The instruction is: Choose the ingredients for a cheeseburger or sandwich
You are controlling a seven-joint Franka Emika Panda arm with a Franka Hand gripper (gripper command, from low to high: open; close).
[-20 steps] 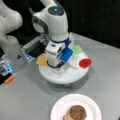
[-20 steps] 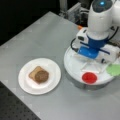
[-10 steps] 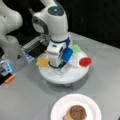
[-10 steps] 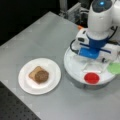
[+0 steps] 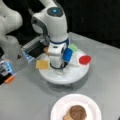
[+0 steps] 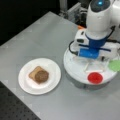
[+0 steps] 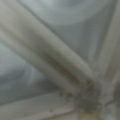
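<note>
In both front views the arm stands over the white round divided tray [image 5: 75,75] [image 6: 72,67]. My gripper [image 5: 59,68] is lowered into the tray's middle, its fingers hidden under the wrist. On the tray lie a yellow-orange cheese square [image 5: 42,64] at its left edge, a green piece [image 5: 73,47] [image 6: 115,65] and a red disc [image 5: 85,60] [image 6: 95,78]. A brown bit [image 5: 46,50] peeks out behind the arm. The white paper plate [image 5: 62,105] [image 6: 53,72] carries a bread square [image 6: 33,73] with the dark round patty [image 5: 77,112] [image 6: 41,76] on top. The wrist view shows only the tray's divider ridges [image 7: 57,62] from very close.
A second white robot arm [image 5: 10,30] stands at a front view's left, with a dark box [image 5: 35,51] and a small orange object [image 5: 9,79] beside it. The grey table [image 6: 37,35] ends at a dark edge along a front view's bottom left.
</note>
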